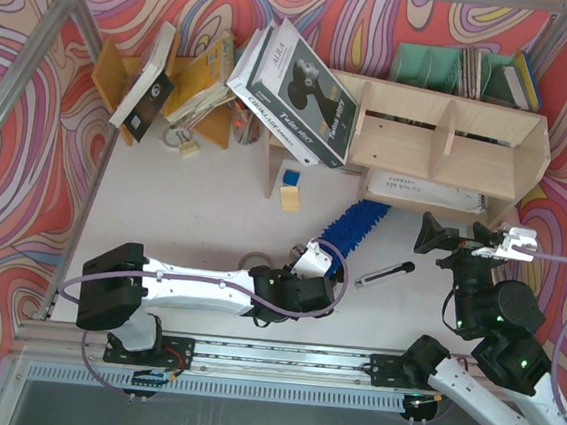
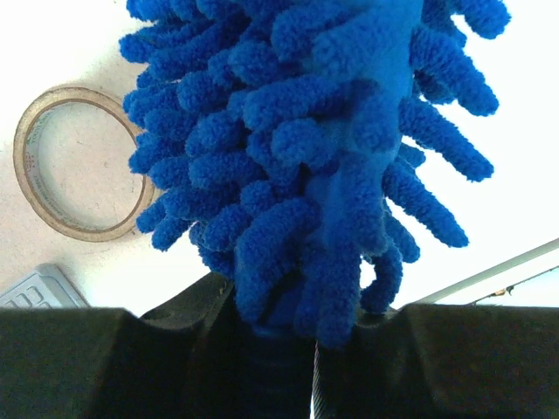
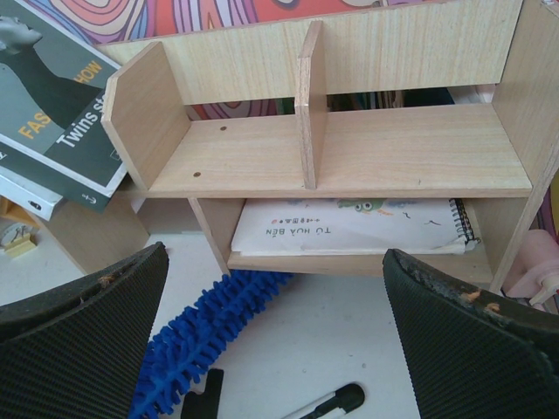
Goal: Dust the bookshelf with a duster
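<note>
Left claw (image 1: 317, 264) pinched fluffy bright-blue microfibre duster (image 1: 358, 225) | right claw (image 3: 275, 255) spread | pale plywood two-tier bookshelf (image 1: 441, 137), far-right corner of tabletop (image 1: 212, 226) | advised: lift clear, sweep lightly.

Bright, even light, soft shadows; left wrist cam bg blown-out white, duster (image 2: 306, 157) slightly soft.

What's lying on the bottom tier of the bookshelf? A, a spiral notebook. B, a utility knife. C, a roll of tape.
A: the right wrist view shows a spiral notebook lying flat on the lower tier of the bookshelf.
</note>
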`<state>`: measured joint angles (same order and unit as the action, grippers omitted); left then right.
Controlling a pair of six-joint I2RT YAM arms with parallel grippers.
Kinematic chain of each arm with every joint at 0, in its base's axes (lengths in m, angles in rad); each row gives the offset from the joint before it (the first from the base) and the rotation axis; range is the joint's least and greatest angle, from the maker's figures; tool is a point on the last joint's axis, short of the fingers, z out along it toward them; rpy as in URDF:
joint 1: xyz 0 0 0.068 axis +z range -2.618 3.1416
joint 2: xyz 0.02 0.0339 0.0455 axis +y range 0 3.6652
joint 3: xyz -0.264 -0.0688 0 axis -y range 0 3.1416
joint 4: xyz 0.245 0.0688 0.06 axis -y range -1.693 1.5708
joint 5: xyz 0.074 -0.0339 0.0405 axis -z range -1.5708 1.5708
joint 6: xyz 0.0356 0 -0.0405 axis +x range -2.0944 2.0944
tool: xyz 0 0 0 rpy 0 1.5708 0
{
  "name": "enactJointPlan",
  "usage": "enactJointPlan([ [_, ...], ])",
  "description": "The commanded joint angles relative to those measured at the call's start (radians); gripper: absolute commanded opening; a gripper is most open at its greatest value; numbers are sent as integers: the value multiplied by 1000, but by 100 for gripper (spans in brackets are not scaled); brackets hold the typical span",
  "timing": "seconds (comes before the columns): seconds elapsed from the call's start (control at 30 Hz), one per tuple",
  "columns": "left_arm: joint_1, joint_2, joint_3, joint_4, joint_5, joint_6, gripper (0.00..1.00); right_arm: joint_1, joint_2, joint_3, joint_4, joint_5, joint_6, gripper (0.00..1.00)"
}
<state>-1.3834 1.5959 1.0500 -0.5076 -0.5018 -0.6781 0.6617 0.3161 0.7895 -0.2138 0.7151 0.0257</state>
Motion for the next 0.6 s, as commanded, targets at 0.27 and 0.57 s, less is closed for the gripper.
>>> enactJointPlan([
  [0.27, 18, 29, 60, -102, -6, -4, 0, 4, 8, 1, 34, 14, -11, 99],
  [0.57, 23, 84, 99, -136, 40, 45, 0, 4, 15, 2, 37, 14, -13, 99],
])
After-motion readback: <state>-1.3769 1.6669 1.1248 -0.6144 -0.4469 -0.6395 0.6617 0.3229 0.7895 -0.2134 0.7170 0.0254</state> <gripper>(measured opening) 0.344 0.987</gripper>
